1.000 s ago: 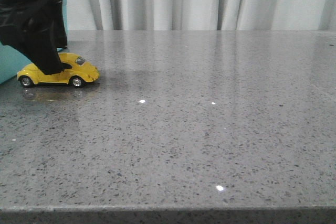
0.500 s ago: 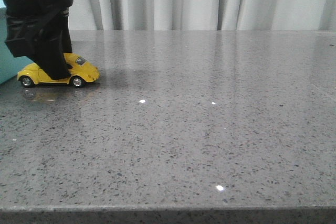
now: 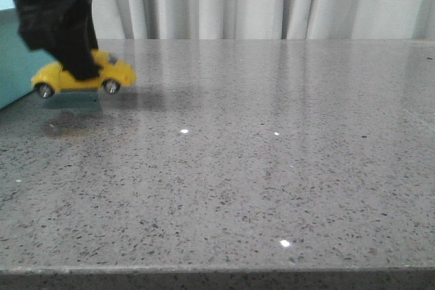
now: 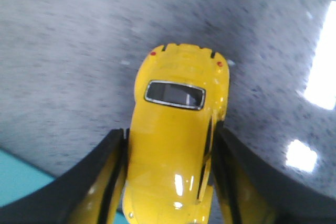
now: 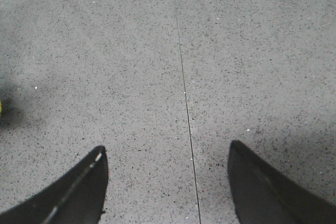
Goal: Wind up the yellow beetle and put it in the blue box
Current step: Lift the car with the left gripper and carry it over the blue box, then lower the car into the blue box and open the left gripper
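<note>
The yellow beetle hangs a little above the grey counter at the far left, wheels off the surface. My left gripper is shut on its sides; in the left wrist view the black fingers press both flanks of the beetle, its window end pointing away. The blue box stands just left of the beetle, mostly cut off by the frame edge; a turquoise corner also shows in the left wrist view. My right gripper is open and empty over bare counter; it is not seen in the front view.
The speckled grey counter stretches right and forward to its front edge. White curtains hang behind it. A thin seam runs through the counter under my right gripper.
The left gripper has lifted the beetle off the counter and shifted it slightly right; one second ago its wheels rested on the surface. The right side shows no change.
</note>
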### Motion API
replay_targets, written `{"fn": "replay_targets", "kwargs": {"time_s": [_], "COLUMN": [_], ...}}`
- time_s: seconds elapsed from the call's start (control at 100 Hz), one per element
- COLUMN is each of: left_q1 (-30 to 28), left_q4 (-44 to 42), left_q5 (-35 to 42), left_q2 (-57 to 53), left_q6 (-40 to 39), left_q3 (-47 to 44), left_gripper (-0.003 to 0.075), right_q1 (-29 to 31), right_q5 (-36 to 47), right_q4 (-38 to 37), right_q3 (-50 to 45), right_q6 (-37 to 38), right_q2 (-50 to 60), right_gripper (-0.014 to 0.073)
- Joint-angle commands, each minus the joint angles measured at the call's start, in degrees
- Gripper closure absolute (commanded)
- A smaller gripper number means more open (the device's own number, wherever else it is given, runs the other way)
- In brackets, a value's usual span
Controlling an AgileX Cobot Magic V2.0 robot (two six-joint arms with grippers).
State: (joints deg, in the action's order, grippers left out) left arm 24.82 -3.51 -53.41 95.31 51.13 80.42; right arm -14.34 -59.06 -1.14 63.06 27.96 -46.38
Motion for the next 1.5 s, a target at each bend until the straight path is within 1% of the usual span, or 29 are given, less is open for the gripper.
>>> {"fn": "replay_targets", "kwargs": {"time_s": [0.0, 0.08, 0.19, 0.28, 0.42, 0.5, 0.58, 0.63, 0.69, 0.89, 1.12, 1.32, 1.41, 1.49], "left_q1": [0.35, -0.27, -2.3, -5.6, -12.64, -16.92, -20.19, -21.92, -23.58, -26.34, -26.45, -26.45, -26.45, -26.45], "left_q4": [0.55, 0.55, 0.05, -0.55, -2.0, -2.0, -1.81, -1.8, -1.8, 0.03, 2.42, 3.51, 3.51, 3.82], "left_q5": [2.61, 3.69, 6.61, 7.23, 6.07, 3.53, 0.88, 0.54, 0.65, 0.58, -1.64, -1.64, -2.43, -2.98], "left_q2": [-4.4, -6.03, -8.89, -10.92, -13.04, -13.18, -13.06, -13.06, -12.97, -10.75, -4.84, -0.81, 0.47, 1.19], "left_q6": [-4.29, -7.68, -17.84, -28.03, -39.96, -43.88, -46.51, -48.68, -49.99, -50.0, -50.0, -50.0, -50.0, -50.0], "left_q3": [5.45, 8.47, 12.08, 13.53, 13.58, 13.58, 13.05, 12.2, 10.94, 7.72, 7.48, 7.48, 7.48, 7.48], "left_gripper": [0.0516, 0.0516, 0.0516, 0.0516, 0.0516, 0.0516, 0.0516, 0.0516, 0.0516, 0.0516, 0.0516, 0.0515, 0.0493, 0.0443], "right_q1": [0.04, 0.04, 0.04, 0.04, 0.04, 0.04, 0.04, 0.04, 0.04, 0.04, 0.04, 0.04, 0.04, 0.04], "right_q5": [3.3, 3.3, 3.49, 3.55, 3.09, 2.66, 2.53, 2.53, 2.53, 2.68, 2.68, 2.68, 2.68, 2.68], "right_q4": [-0.23, -0.23, -0.23, -0.23, -0.18, -0.18, -0.18, -0.18, -0.18, -0.13, -0.11, -0.11, -0.11, -0.11], "right_q3": [1.44, 1.44, 1.44, 1.44, 1.44, 1.44, 1.44, 1.44, 1.44, 1.44, 1.44, 1.44, 1.44, 1.44], "right_q6": [-0.6, -0.6, -0.6, -0.6, -0.6, -0.6, -0.6, -0.6, -0.6, -0.6, -0.6, -0.6, -0.6, -0.6], "right_q2": [0.43, 0.43, 0.43, 0.43, 0.43, 0.43, 0.43, 0.43, 0.43, 0.43, 0.43, 0.43, 0.43, 0.43], "right_gripper": [0.0104, 0.0104, 0.0104, 0.0104, 0.0104, 0.0104, 0.0104, 0.0104, 0.0104, 0.0104, 0.0104, 0.0104, 0.0104, 0.0104]}}
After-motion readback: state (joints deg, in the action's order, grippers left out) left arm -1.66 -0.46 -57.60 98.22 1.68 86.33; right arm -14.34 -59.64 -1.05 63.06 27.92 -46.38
